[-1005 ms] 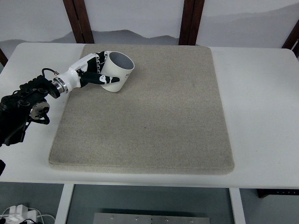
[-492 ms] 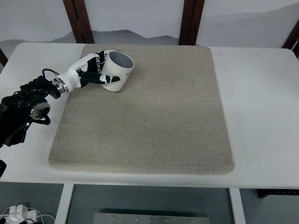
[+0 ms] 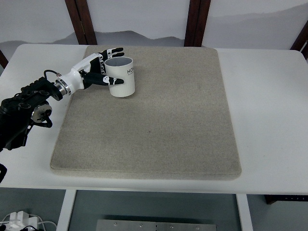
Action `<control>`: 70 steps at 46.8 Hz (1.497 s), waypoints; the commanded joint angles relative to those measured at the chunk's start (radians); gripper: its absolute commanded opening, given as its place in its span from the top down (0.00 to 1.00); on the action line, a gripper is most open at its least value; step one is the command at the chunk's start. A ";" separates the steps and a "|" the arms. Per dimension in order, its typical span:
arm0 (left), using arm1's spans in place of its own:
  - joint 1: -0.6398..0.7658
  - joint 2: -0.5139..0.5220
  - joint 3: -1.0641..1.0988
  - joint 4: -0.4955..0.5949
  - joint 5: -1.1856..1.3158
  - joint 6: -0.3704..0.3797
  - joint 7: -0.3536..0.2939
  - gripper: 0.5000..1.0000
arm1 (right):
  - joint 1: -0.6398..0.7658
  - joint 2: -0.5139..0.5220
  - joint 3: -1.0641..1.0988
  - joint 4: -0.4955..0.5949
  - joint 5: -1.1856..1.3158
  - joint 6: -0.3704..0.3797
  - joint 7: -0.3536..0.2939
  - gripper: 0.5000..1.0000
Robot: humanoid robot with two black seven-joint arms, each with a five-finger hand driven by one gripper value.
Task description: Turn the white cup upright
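The white cup (image 3: 121,80) stands upright, mouth up, on the far left part of the beige mat (image 3: 159,120). It has dark print on its side. My left hand (image 3: 102,67) is just to the cup's left, its arm coming in from the left edge. The fingers (image 3: 111,51) are spread out behind the cup's rim and no longer wrap it. The thumb lies close against the cup's near left side; I cannot tell whether it still touches. The right arm does not show.
The mat covers most of a white table (image 3: 269,96), whose bare top shows to the right and left. Dark wooden posts (image 3: 195,21) stand behind the far edge. The left arm's black forearm (image 3: 19,113) lies over the table's left side.
The cup has gone from tilted, mouth facing up and right, to standing upright on the mat. The left hand's fingers have uncurled from its wall and spread out.
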 commanded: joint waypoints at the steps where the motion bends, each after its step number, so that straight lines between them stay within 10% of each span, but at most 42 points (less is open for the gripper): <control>1: -0.002 0.000 -0.002 -0.001 -0.001 0.000 0.000 0.01 | 0.000 0.000 0.000 0.000 0.000 0.000 0.000 0.10; 70: -0.135 0.058 -0.144 -0.032 -0.104 -0.022 0.000 0.01 | 0.000 0.000 0.000 0.000 0.000 0.000 0.000 0.10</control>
